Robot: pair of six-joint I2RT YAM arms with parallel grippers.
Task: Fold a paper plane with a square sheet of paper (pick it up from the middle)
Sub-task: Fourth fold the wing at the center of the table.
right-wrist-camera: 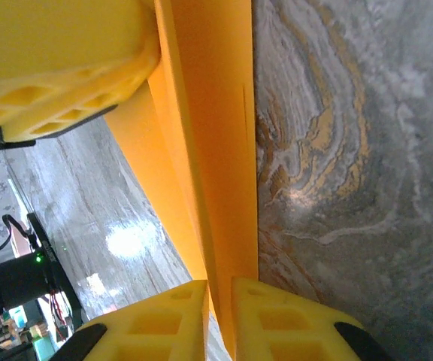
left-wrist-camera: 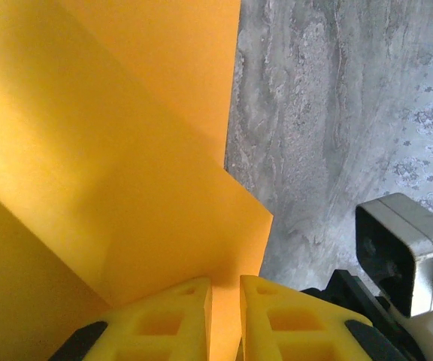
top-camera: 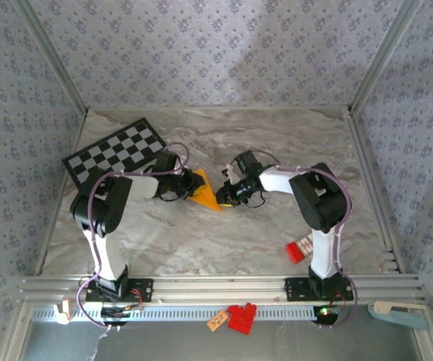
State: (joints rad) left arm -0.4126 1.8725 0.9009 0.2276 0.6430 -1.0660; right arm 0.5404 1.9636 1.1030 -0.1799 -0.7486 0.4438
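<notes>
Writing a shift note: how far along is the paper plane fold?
Done: the thin orange-yellow paper sheet shows overlapping folded layers in the left wrist view. In hand: nothing pinched, the left pincer and right pincer are both part open at it. Left: it has no narrow dart shape yet, so more folds remain.

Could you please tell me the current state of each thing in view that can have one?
sheet of paper: partly folded, layers overlapping, not pinched.
left tool: part open at the paper.
right tool: part open at the paper.
checkered board: lying flat, untouched.
red block: lying loose, untouched.
</notes>
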